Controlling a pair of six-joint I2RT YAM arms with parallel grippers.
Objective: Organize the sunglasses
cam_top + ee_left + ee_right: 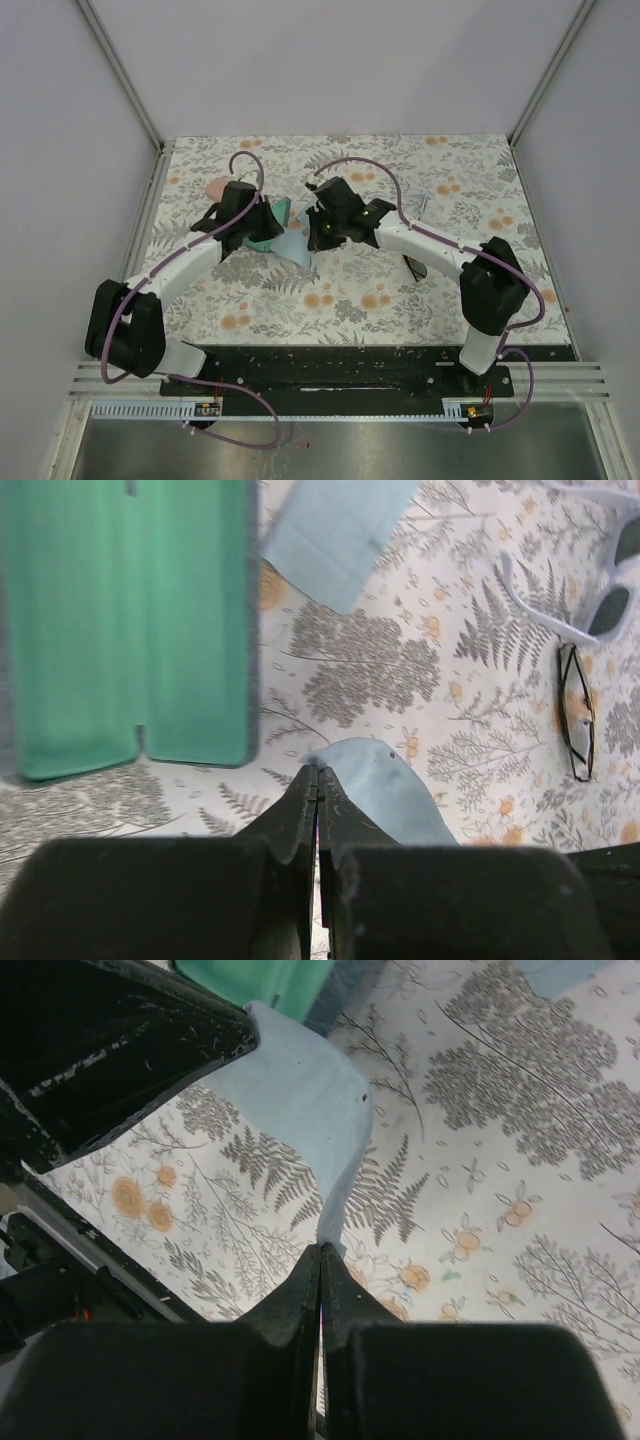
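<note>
The left gripper (318, 780) and right gripper (320, 1255) both pinch the blue cloth (385, 790). The dark sunglasses (577, 712) lie at three o'clock, lengthwise twelve-to-six, nearer the right gripper.

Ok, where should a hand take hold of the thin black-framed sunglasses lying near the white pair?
Probably at the middle of the black sunglasses, pinching across their narrow width from straight above: they lie folded flat, long and slim, and the white pair sits close beyond one end.
</note>
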